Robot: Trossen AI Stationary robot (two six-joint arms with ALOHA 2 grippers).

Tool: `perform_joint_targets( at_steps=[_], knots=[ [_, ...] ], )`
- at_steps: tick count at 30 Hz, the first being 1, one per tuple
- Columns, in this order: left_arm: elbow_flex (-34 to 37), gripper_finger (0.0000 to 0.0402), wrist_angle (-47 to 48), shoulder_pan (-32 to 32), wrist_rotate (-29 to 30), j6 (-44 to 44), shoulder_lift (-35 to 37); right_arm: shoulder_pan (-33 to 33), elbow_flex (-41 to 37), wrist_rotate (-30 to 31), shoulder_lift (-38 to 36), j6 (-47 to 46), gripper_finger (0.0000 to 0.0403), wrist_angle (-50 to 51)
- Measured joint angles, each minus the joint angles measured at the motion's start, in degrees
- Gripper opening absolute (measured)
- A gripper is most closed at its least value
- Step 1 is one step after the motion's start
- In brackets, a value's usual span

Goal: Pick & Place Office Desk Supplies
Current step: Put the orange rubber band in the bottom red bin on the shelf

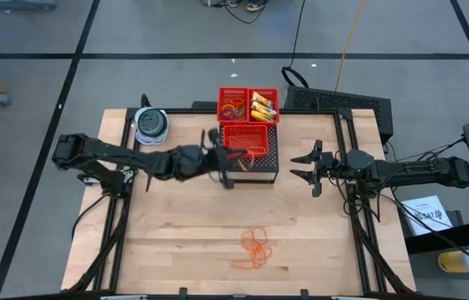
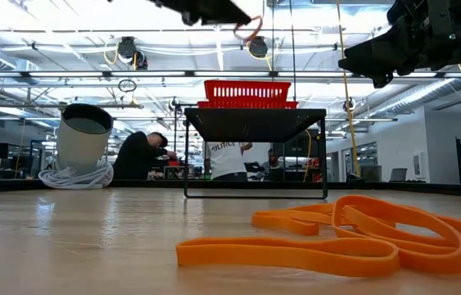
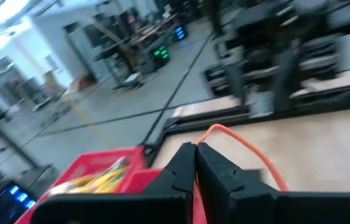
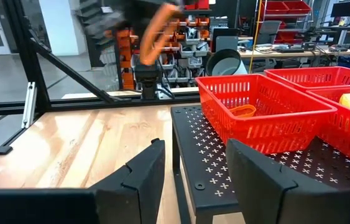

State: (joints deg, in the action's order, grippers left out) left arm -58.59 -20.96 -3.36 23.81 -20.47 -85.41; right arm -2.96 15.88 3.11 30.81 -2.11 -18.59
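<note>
Rubber band (image 3: 249, 146), thin and orange, hangs pinched in the left tool (image 1: 216, 152), whose fingers are closed on it; the loop trails just ahead of the tips. That tool hovers at the edge of the near red basket (image 1: 244, 140), which already holds an orange band and sits on a black perforated stand (image 1: 269, 167). Two more red baskets (image 1: 249, 103) lie beyond it, one with coloured rings, one with yellow packets.

This looks like the carry-to-drop step: the next move calls for bringing the tool over the basket's opening and parting the fingers so the band falls inside.

A heap of loose orange bands (image 1: 253, 248) waits well in front of the left tool, near the surface's front edge. The right tool (image 1: 313, 167) idles on the stand's far side, fingers spread and empty.

The surface (image 1: 176, 242) is pale wood in a black frame, a round blue-grey container (image 1: 151, 124) at its back corner. Beyond, a workshop with shelving and people at benches.
</note>
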Motion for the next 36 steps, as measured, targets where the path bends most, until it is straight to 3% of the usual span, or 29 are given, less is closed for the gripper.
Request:
perform_joint_targets(
  at_steps=[6, 12, 23, 27, 36],
  knots=[
    [0.0, 0.0034, -0.18, 6.78, -0.02, 2.21, -0.13, 0.0, 0.0, 0.02, 0.0, 0.28, 0.016, 0.0],
    [0.0, 0.003, 0.2, 11.74, -1.78, 8.11, -0.48, 0.02, 0.0, 0.02, 0.0, 0.44, 0.016, 0.0],
    [0.0, 0.0043, 0.68, 14.08, -2.97, 17.33, -0.48, 0.0, 0.0, 0.02, 0.0, 0.86, 0.016, 0.0],
    [0.0, 0.0079, 0.92, 13.85, -2.97, 17.84, -0.48, 0.0, 0.0, 0.02, 0.0, 0.87, 0.016, 0.0],
    [0.0, 0.0203, 5.14, 13.73, -2.95, 18.44, -0.48, 0.0, 0.0, 0.03, 0.0, 1.09, 0.016, 0.0]
  ],
)
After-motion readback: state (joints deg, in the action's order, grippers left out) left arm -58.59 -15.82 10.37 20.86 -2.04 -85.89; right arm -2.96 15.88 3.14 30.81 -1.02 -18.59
